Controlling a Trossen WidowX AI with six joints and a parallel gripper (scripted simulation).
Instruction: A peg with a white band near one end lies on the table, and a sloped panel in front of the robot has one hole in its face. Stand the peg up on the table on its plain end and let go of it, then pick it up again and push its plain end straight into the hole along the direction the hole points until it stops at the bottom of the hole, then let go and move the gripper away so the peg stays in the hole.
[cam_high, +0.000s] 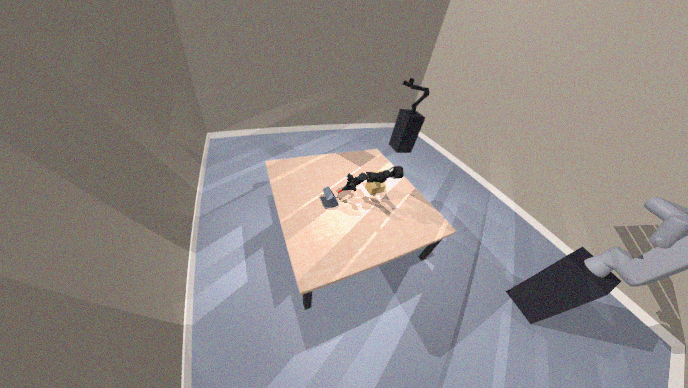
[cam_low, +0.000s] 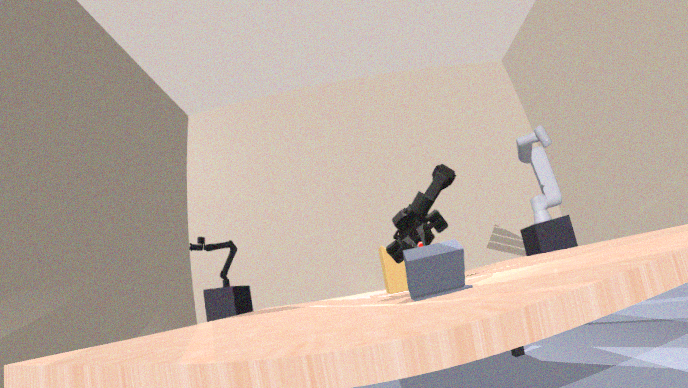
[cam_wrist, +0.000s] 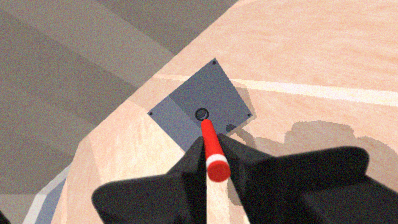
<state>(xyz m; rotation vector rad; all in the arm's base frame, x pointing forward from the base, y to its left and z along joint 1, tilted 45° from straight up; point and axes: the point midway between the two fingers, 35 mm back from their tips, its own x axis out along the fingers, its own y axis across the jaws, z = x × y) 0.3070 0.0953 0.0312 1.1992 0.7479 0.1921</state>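
Observation:
The red peg (cam_wrist: 213, 145) (cam_low: 420, 245) (cam_high: 340, 191) is held between the fingers of my gripper (cam_wrist: 210, 139). In the wrist view its white-banded end is nearer the camera and its plain end points away, toward the panel. The grey-blue sloped panel (cam_wrist: 212, 90) (cam_low: 434, 270) (cam_high: 328, 194) stands on the table (cam_high: 320, 240) (cam_low: 300, 345). Its one hole (cam_wrist: 201, 114) shows as a dark ring in the face. In the wrist view the plain end appears just below the hole; the remaining distance between them cannot be told exactly. My gripper is shut on the peg, above the table.
A yellow block (cam_high: 376, 187) (cam_low: 393, 270) is by the arm. Other robot arms stand on black pedestals (cam_high: 406, 131) (cam_high: 562, 287) off the table. Small dark screw-like dots mark the panel's corners. Shadows of the arm fall on the table.

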